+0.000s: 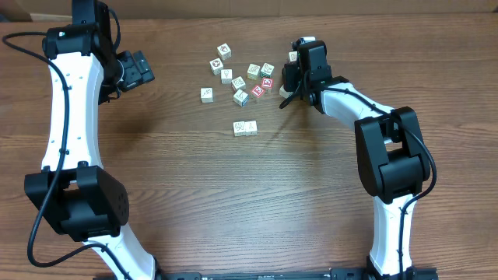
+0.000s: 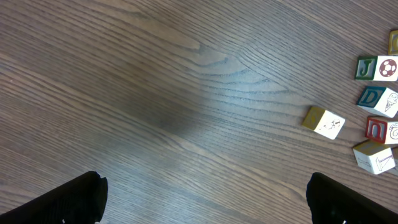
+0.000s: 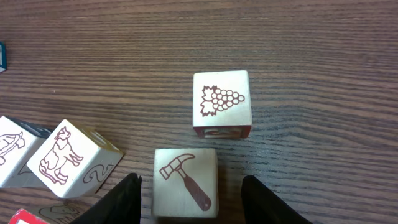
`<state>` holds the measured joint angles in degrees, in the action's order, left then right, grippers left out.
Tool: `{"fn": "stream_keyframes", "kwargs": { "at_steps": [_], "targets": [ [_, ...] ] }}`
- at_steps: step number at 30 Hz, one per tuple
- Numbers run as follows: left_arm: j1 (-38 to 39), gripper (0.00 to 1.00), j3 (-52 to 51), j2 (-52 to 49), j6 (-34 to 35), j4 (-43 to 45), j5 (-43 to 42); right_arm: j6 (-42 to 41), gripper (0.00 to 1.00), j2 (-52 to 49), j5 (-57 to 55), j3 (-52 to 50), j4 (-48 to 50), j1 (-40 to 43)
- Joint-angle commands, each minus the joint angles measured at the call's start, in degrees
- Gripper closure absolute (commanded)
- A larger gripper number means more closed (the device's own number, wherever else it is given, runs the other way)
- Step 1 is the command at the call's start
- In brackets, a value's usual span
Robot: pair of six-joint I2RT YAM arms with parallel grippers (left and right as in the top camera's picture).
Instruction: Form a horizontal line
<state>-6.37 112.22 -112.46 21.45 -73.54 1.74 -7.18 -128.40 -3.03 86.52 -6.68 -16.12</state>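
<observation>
The right gripper (image 3: 189, 196) straddles the hammer cube (image 3: 185, 183), jaws apart; closing off-centre could nudge it into the grape cube (image 3: 221, 102). The left gripper (image 2: 208, 202) hangs wide open.

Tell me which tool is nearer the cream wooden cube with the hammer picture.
Right. The right tool straddles the hammer cube, jaws open; the left tool hovers far off to its left.

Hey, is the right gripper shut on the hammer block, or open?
Open. On the right gripper, the fingers stand either side of the hammer block, with bare table showing in both gaps.
</observation>
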Motion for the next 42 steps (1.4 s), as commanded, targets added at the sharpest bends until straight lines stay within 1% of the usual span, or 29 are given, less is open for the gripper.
{"fn": "stream_keyframes", "kwargs": {
  "at_steps": [1,5,7,9,16,22,28,31,36,39,42],
  "targets": [
    [0.55,0.00,0.37,0.26,0.42,0.09,-0.26,0.22,0.52,2.23,-0.33,0.87,0.17,0.28],
    [0.55,0.00,0.37,0.26,0.42,0.09,-0.26,0.20,0.52,0.48,-0.33,0.87,0.20,0.28],
    [0.55,0.00,0.37,0.26,0.42,0.09,-0.26,0.17,0.56,0.09,-0.33,0.87,0.11,0.31],
    [0.55,0.00,0.37,0.26,0.42,0.09,-0.26,0.17,0.57,0.02,-0.35,0.87,0.44,0.44],
    [0.55,0.00,0.37,0.26,0.42,0.09,-0.26,0.20,0.76,2.14,-0.35,0.90,1.03,0.44],
    [0.55,0.00,0.37,0.26,0.39,0.09,-0.26,0.20,0.76,6.10,-0.35,0.90,-0.20,0.44],
    [0.55,0.00,0.37,0.26,0.42,0.09,-0.26,0.17,0.76,12.02,-0.35,0.90,-4.42,0.44],
    [0.55,0.00,0.37,0.26,0.42,0.09,-0.26,0.15,0.76,15.39,-0.33,0.90,-8.72,0.44],
    [0.55,0.00,0.37,0.26,0.42,0.09,-0.26,-0.28,0.75,20.61,-0.33,0.90,-20.98,0.44],
    [0.55,0.00,0.37,0.26,0.42,0.09,-0.26,-0.22,0.66,21.59,-0.35,0.90,-24.63,0.46],
    [0.55,0.00,0.37,0.26,0.42,0.09,-0.26,-0.24,0.58,21.55,0.11,0.85,-25.42,0.55]
  ]
}}
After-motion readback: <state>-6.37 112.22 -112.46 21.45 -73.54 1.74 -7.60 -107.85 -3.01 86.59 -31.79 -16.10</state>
